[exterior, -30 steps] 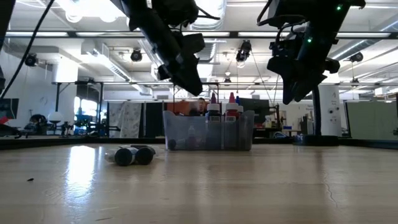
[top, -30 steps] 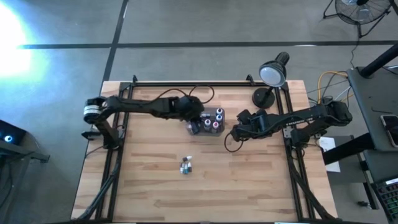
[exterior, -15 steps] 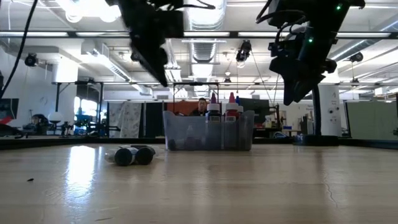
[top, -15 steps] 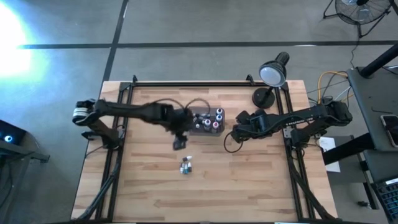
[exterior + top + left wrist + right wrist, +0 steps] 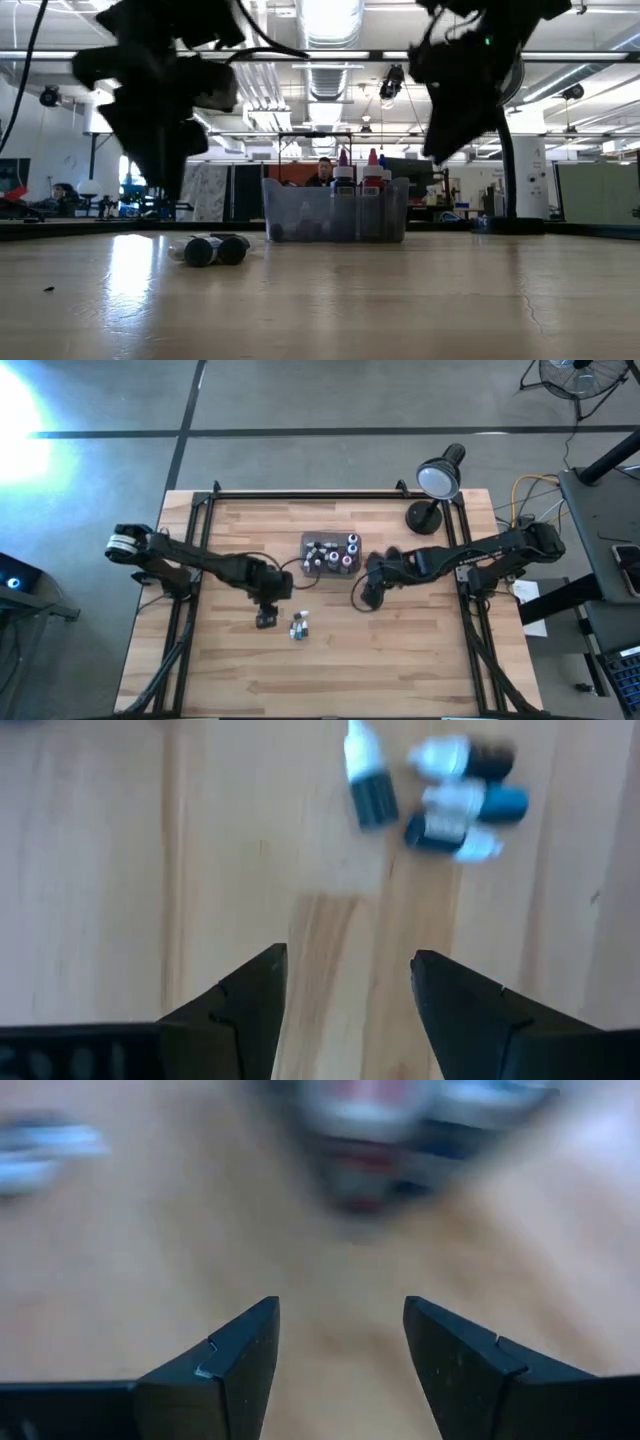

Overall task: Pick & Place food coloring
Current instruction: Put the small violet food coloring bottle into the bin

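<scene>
Four loose food coloring bottles (image 5: 450, 795) lie on the tabletop (image 5: 400, 650) just ahead of my left hand (image 5: 266, 618), its fingers spread and empty. A second ago it was over the tray (image 5: 330, 553); now it hangs low. My right hand (image 5: 368, 595), fingers apart, hovers beside the tray.

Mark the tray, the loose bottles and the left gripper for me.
tray (image 5: 331, 553), high view, its middle.
loose bottles (image 5: 298, 626), high view, middle of the cluster.
left gripper (image 5: 265, 620), high view, between its fingertips.
</scene>
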